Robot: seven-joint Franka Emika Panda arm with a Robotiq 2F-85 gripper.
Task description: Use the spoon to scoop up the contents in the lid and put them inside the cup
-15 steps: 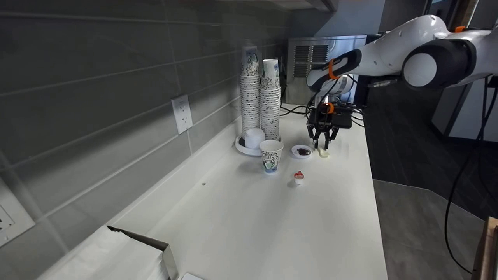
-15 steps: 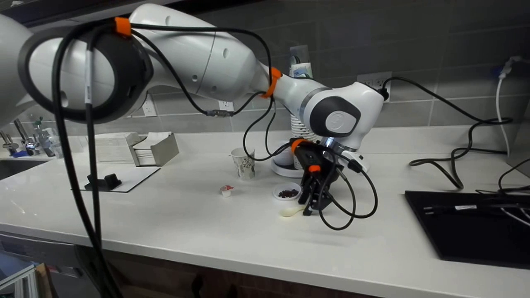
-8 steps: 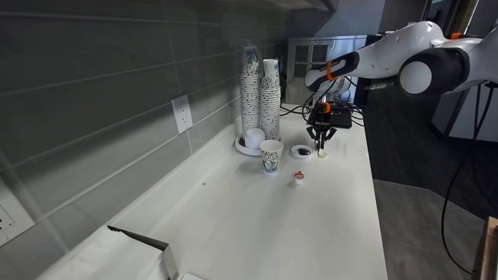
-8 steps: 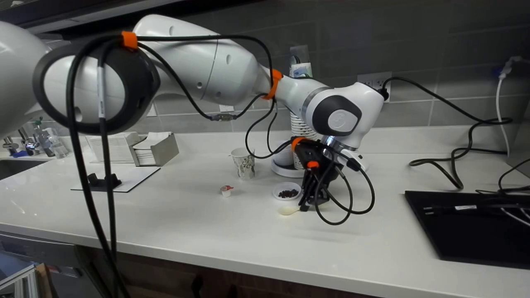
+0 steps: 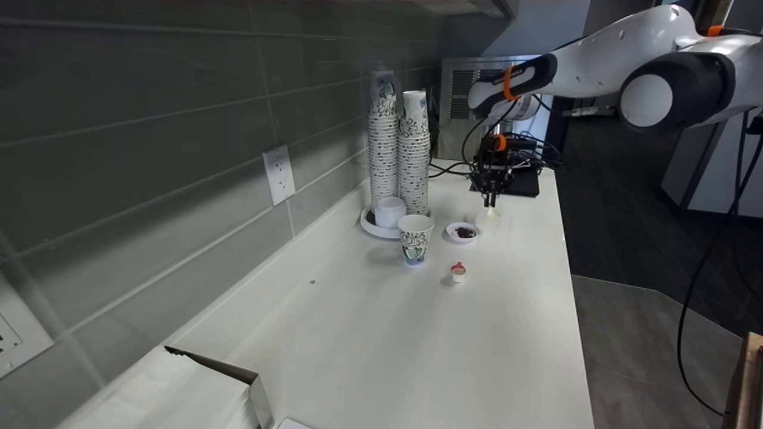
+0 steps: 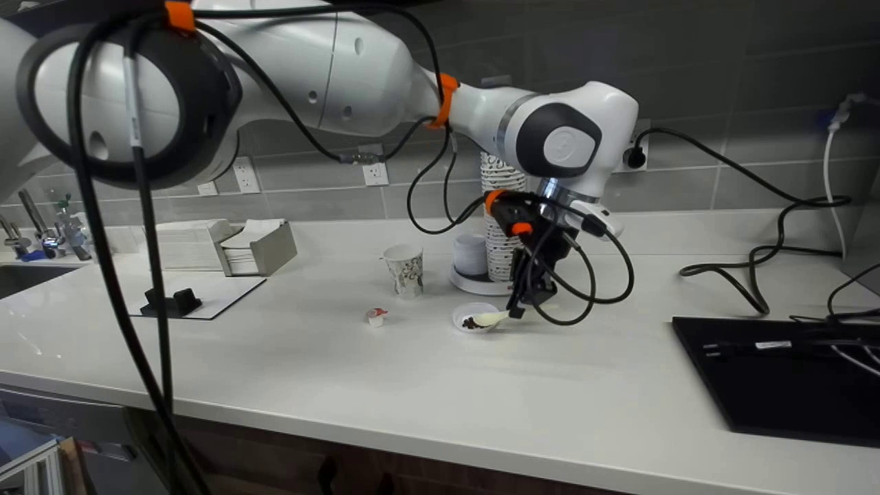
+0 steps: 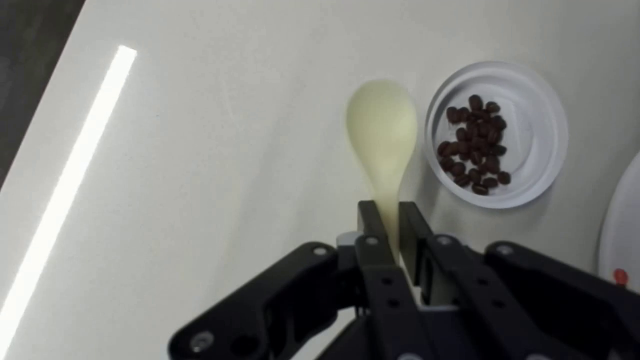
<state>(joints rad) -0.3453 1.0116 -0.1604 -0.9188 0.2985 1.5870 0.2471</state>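
The spoon (image 7: 381,125), pale yellow, is pinched by its handle between the jaws, which are closed on it from both sides. In the wrist view its bowl points toward the top of the frame, a little right of the middle, just beside the lid (image 7: 527,125) and apart from it. The contents (image 7: 477,145) — loose dark brown beans — lie inside the lid, mostly in its left half, at the upper right of the frame. In an exterior view the spoon (image 6: 489,318) shows in front of the lid, right of centre, and appears raised above the desk (image 6: 385,371).

In both exterior views the cup (image 5: 415,239) stands upright near the middle of the frame, apart from the lid; its bottom inside is hidden. A small white pod (image 5: 458,274) with a red top sits near it, lower in the frame. Two tall stacks of nested cups (image 5: 413,161) rise at the upper centre of an exterior view, with a squat white container (image 5: 390,213) and a round white tray (image 5: 380,232) at their foot. White napkins (image 5: 164,393) lie at that frame's lower left — and the arm (image 5: 620,56) spans its upper right.
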